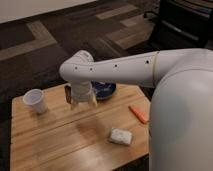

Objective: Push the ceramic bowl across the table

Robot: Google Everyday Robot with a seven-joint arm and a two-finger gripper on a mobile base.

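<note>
The dark blue ceramic bowl (106, 90) sits near the far edge of the light wooden table (55, 135), partly hidden behind my white arm. My gripper (81, 103) hangs from the arm just left of and in front of the bowl, well above its rim, pointing down at the tabletop. It does not touch the bowl.
A white cup (35, 100) stands at the table's far left. An orange carrot-like object (139, 114) lies at the right edge. A small white packet (120, 136) lies at front centre. My white arm body fills the right side. Dark carpet surrounds the table.
</note>
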